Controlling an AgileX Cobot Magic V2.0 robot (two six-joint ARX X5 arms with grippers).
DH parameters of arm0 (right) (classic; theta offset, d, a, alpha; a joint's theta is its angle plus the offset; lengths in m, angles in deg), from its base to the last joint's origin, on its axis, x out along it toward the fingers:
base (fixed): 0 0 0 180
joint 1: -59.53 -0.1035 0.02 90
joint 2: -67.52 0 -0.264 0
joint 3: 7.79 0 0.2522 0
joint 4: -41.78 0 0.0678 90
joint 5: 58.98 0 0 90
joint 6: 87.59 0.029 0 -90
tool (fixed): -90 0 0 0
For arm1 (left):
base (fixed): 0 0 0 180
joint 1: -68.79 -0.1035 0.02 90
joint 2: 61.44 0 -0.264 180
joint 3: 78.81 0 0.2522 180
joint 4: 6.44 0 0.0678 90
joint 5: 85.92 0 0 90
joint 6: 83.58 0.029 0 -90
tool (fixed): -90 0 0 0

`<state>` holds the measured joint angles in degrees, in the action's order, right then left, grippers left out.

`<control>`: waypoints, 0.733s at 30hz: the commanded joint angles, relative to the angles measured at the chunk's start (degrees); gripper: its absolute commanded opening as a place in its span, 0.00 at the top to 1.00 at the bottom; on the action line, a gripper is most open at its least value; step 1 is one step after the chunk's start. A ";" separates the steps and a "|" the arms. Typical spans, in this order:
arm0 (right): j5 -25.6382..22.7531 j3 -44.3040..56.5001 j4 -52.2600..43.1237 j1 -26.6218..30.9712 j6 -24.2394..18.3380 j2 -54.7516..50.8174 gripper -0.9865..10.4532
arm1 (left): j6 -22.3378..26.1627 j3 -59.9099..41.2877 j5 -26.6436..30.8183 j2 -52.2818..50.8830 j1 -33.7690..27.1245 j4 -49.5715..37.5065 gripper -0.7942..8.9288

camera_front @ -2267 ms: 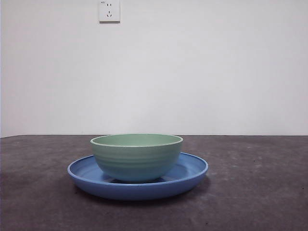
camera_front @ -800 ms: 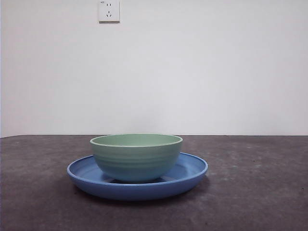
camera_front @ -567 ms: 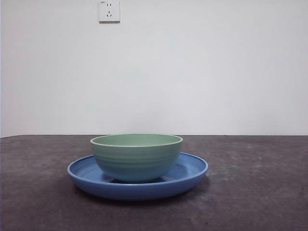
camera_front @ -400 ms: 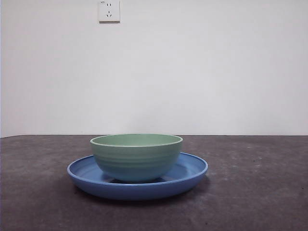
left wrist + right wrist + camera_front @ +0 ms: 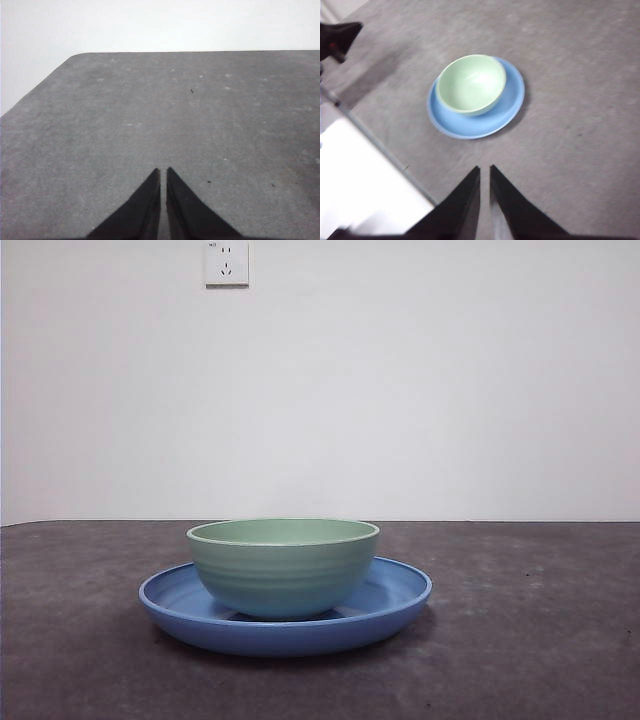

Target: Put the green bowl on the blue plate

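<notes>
Working from left to right across the bench (image 5: 540, 640), we first find the left gripper (image 5: 163, 172). Its jaws are pressed together with only a hairline slit between them, and they hold nothing. Its wrist view shows only bare bench surface, so neither task thing lies ahead of it.

At centre stands the blue plate (image 5: 400, 590), flat on the bench. The green bowl (image 5: 284, 565) sits upright inside it, resting on the plate floor, about midway between the plate's left and right edges as the front view shows it. We judge the placement complete.

The right gripper (image 5: 484, 172) hangs above the bench, well apart from the crockery, its jaws nearly closed and empty. In its wrist view the green bowl (image 5: 471, 83) and the blue plate (image 5: 512, 102) lie straight ahead of the jaw tips, with open bench between. Both things are round, so no long axis governs any approach. We judge the right arm the nearer one, should any correction be required; otherwise only retreat remains.

A wall socket (image 5: 227, 262) sits high on the wall behind.
</notes>
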<state>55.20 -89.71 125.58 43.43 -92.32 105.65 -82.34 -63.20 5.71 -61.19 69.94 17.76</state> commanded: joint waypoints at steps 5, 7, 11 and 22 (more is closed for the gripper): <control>0.94 8.59 -13.90 8.04 -0.85 -6.99 0.89 | 0.94 -1.18 0.17 -0.07 -0.07 0.28 0.90; 0.81 15.52 -23.32 10.53 -0.98 -11.34 0.89 | 0.92 -1.18 0.17 -0.07 -0.07 0.28 0.90; 0.79 31.30 -42.42 14.21 -0.63 -20.41 0.89 | 0.92 -1.18 0.17 -0.07 -0.07 0.28 0.90; -23.71 57.20 -62.10 17.49 3.82 -34.32 0.89 | 0.92 -1.18 0.17 -0.07 -0.07 0.28 0.90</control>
<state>33.34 -33.21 64.65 60.79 -90.60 71.75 -82.34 -63.20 5.69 -61.19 69.94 17.76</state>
